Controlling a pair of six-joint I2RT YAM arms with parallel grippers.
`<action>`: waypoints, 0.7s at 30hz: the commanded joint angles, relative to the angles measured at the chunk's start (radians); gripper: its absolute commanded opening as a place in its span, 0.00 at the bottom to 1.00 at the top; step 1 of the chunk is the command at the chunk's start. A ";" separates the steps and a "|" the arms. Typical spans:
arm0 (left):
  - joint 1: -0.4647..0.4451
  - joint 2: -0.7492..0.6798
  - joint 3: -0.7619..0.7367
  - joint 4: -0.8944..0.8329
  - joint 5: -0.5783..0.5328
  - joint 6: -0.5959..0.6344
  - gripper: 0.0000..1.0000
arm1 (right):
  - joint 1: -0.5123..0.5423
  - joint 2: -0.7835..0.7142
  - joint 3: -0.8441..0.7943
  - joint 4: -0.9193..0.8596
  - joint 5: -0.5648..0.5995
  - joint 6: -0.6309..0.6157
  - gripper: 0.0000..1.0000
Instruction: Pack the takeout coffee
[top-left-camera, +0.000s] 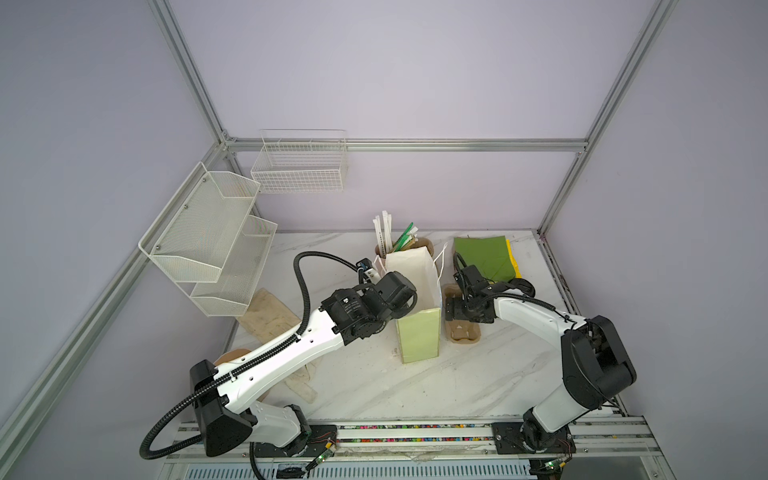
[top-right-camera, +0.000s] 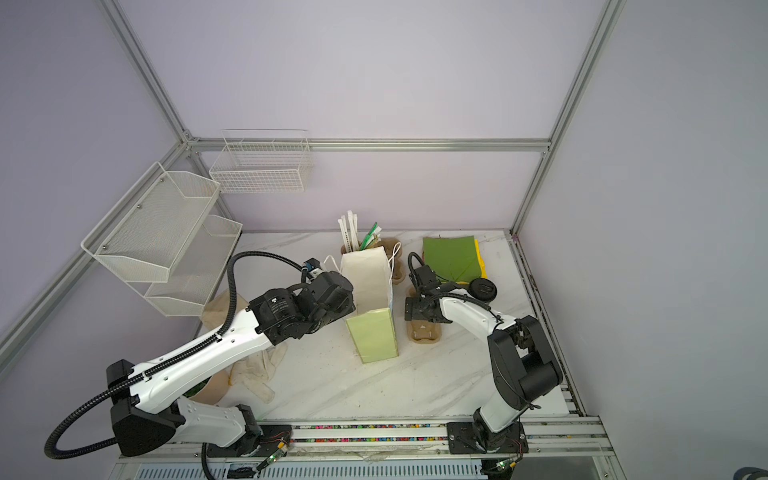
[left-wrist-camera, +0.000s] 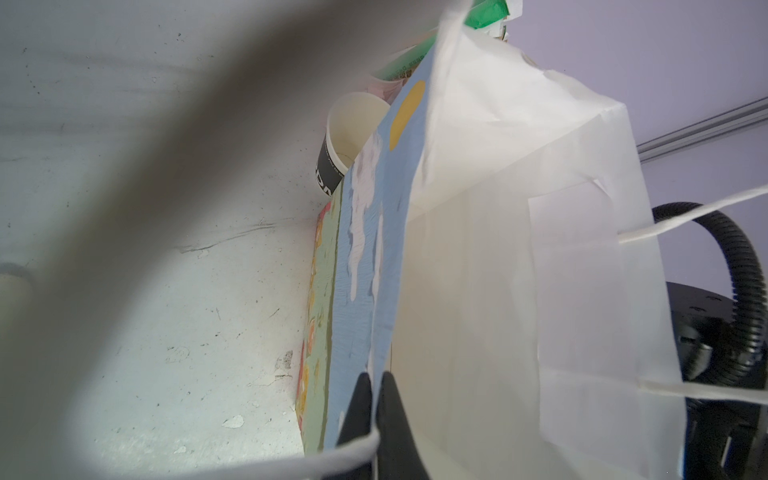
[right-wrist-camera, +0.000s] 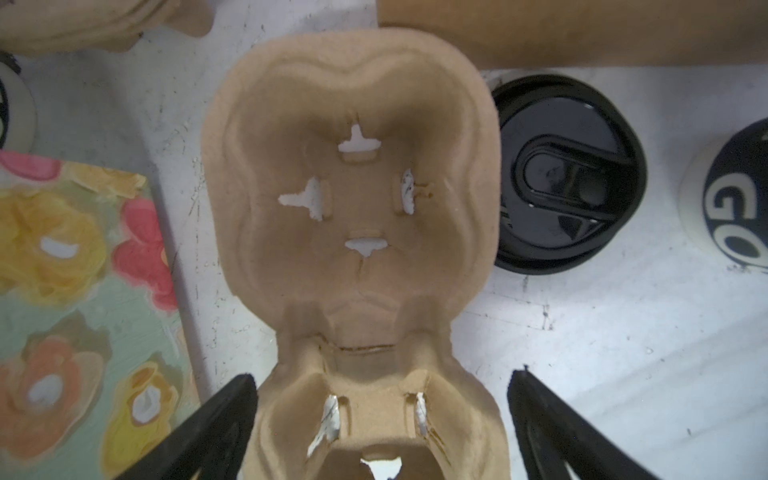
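The takeout coffee (top-right-camera: 482, 288) stands right of my right arm in both top views (top-left-camera: 524, 287), showing its round black lid. A black cup side with white letters (right-wrist-camera: 742, 195) sits at the edge of the right wrist view, its top out of frame. My left gripper (left-wrist-camera: 375, 376) is shut on the left wall of the upright paper bag (left-wrist-camera: 498, 270), whose white inside faces up (top-right-camera: 368, 278). My right gripper (right-wrist-camera: 381, 376) hangs open over a brown pulp cup carrier (right-wrist-camera: 353, 104), one finger on each side of it, right of the bag (top-right-camera: 424, 334).
A loose black lid (right-wrist-camera: 569, 174) lies on the table beside the carrier. A lidless black cup (left-wrist-camera: 353, 129) and a pink cup of straws (top-right-camera: 353, 243) stand behind the bag. Green sheets (top-right-camera: 453, 257) lie at the back right. Wire baskets (top-right-camera: 158, 232) hang on the left.
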 joint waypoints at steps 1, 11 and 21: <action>-0.004 0.009 0.017 0.048 -0.032 -0.020 0.00 | 0.004 0.022 0.034 0.010 0.012 -0.016 0.97; -0.004 0.022 0.010 0.081 -0.021 0.007 0.05 | 0.004 0.071 0.058 0.000 -0.011 -0.022 0.95; -0.005 0.021 -0.004 0.129 -0.003 0.033 0.15 | 0.003 0.098 0.080 -0.018 -0.005 -0.024 0.92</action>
